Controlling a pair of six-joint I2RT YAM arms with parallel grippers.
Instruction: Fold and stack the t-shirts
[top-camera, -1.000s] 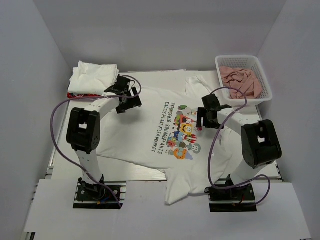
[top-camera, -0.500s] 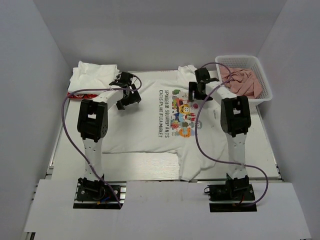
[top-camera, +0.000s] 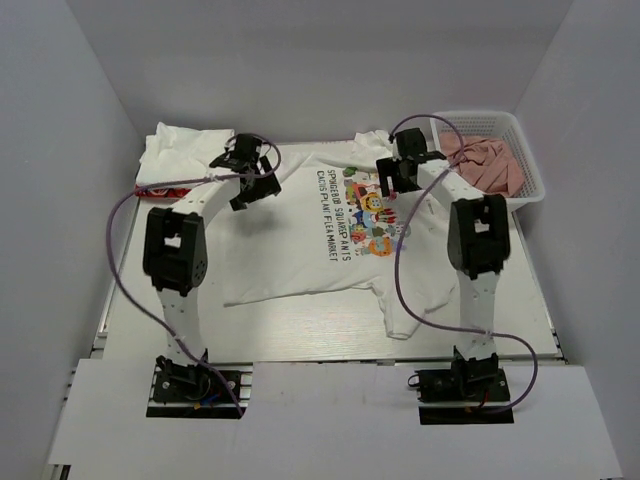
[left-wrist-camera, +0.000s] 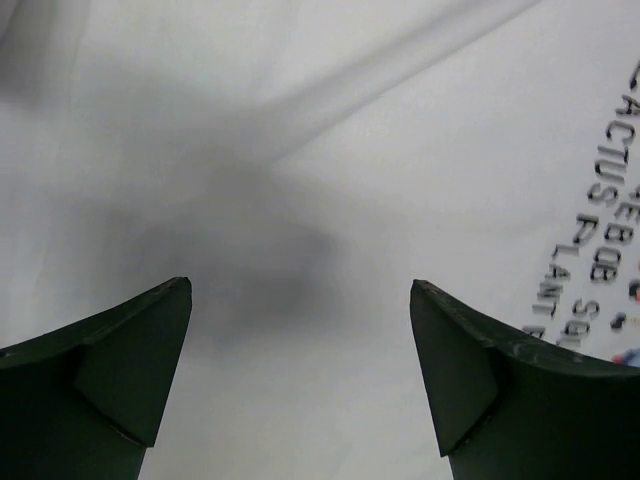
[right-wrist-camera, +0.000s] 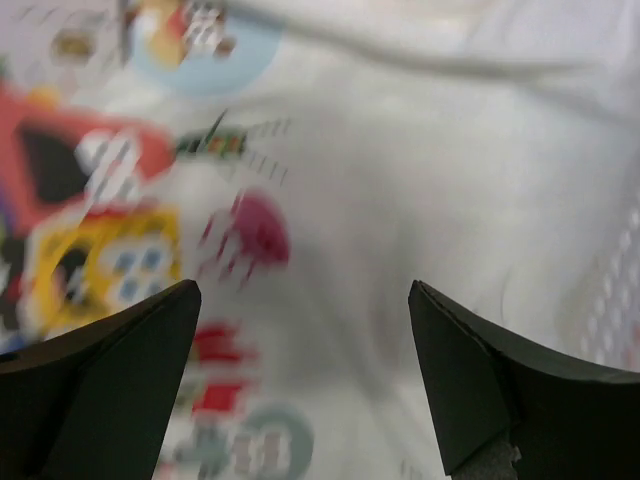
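A white t-shirt (top-camera: 290, 240) with a cartoon print (top-camera: 368, 212) and dark lettering lies spread face up across the table. A second white t-shirt (top-camera: 185, 150) sits folded at the back left. My left gripper (top-camera: 250, 192) hangs open over the plain fabric left of the lettering. In the left wrist view its fingers (left-wrist-camera: 110, 380) stand wide apart above white cloth (left-wrist-camera: 330, 180). My right gripper (top-camera: 386, 186) is open over the print's far end. The right wrist view shows blurred print (right-wrist-camera: 110, 200) under the open gripper (right-wrist-camera: 305, 290).
A white plastic basket (top-camera: 534, 185) holding salmon-pink cloths (top-camera: 485, 160) stands at the back right, close to my right arm. Something red (top-camera: 160, 190) peeks out beneath the folded shirt. White walls enclose the table on three sides.
Both arms have stretched toward the back of the table. The printed t-shirt has slid backward with them, and its bottom sleeve has come up off the front edge.
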